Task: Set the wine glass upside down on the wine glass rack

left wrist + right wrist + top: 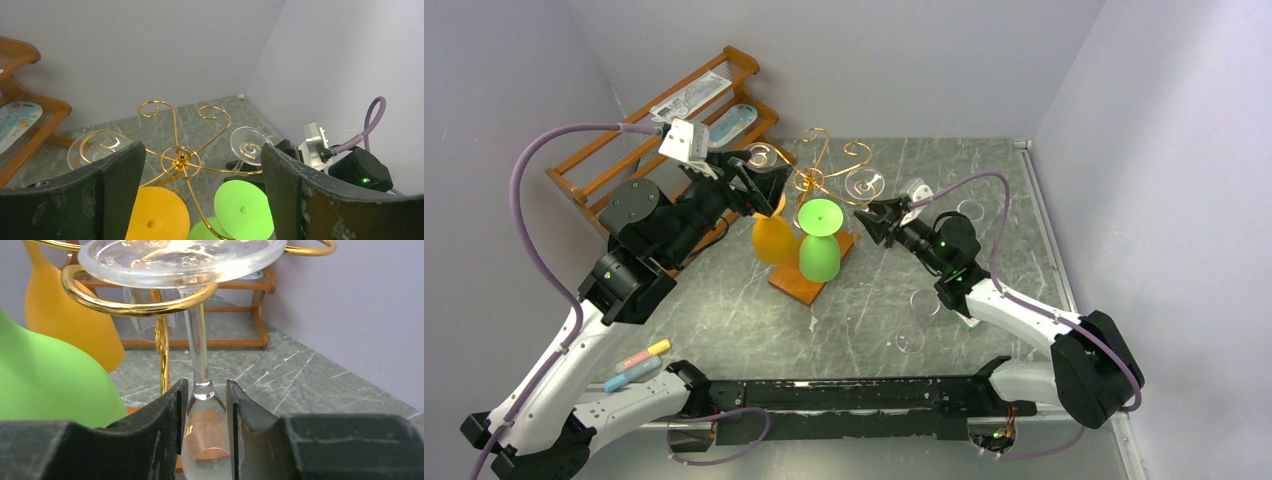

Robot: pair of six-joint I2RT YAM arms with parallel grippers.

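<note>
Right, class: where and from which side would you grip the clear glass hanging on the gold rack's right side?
Grip the clear glass where stem meets bowl, coming level from outside the gold rack. Its foot rests on a rack ring, leaving that part free; the right gripper is opening around it there.

Glossy clear wine glass (197, 350), polished gold metal wine glass rack (181, 159), scuffed matt black right claw (205, 395)

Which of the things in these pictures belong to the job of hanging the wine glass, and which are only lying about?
Belong to the job:
wine glass rack
clear wine glass, hanging foot-up in a rack loop
right pincer, opening around it
left pincer, open, near the rack

Only lying about:
wooden shelf
coloured markers
orange glass and green glass, already hung
</note>
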